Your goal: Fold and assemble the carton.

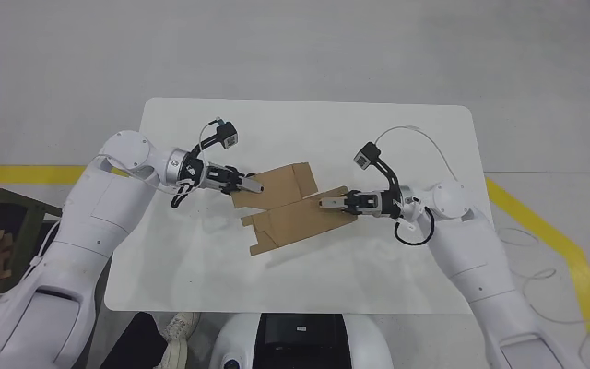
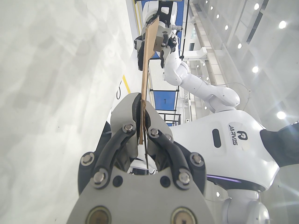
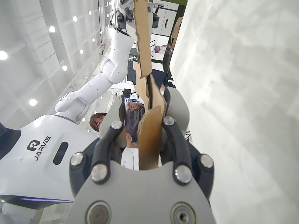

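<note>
Left pincer (image 2: 142, 105) on carton (image 1: 286, 214) edge

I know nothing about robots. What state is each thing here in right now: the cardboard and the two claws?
Flat brown cardboard carton: not yet assembled, spanning between both grippers over the white table.
Left gripper: shut on the carton's edge.
Right gripper: open, carton's edge between its fingers, one finger touching it.

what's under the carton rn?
Wrist views look along a gap beneath the carton: only white table, nothing between. From the top view the carton hides that table patch.
</note>
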